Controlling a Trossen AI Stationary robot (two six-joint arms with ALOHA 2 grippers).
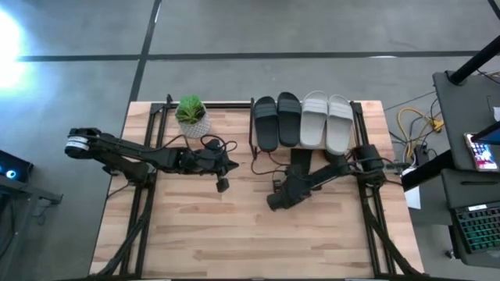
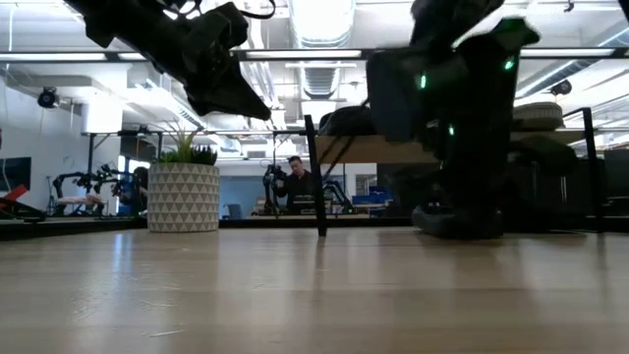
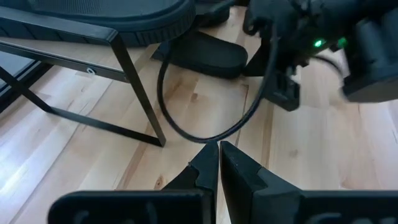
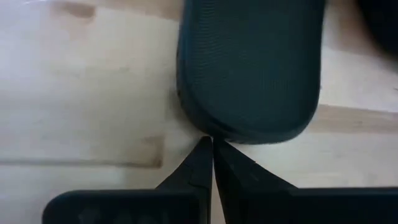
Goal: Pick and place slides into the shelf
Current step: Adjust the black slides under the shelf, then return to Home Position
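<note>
Our right hand (image 4: 211, 163), fingers together and empty, hangs at a black slide (image 4: 249, 68) on the desk (image 1: 234, 234); the left hand (image 3: 219, 168) waits, also pinched together. On the shelf (image 1: 355, 109), upper centre, we see four slides (image 1: 301, 119); we judge two remain.

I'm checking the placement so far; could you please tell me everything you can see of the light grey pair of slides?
The light grey pair of slides lies side by side on the shelf, at its right end, right of a black pair. Each is an open-toe slip-on with one wide strap, matte and foam-like in look. Both sit flat, soles down, touching each other, the left one against the neighbouring black slide. No gripper touches them.
</note>
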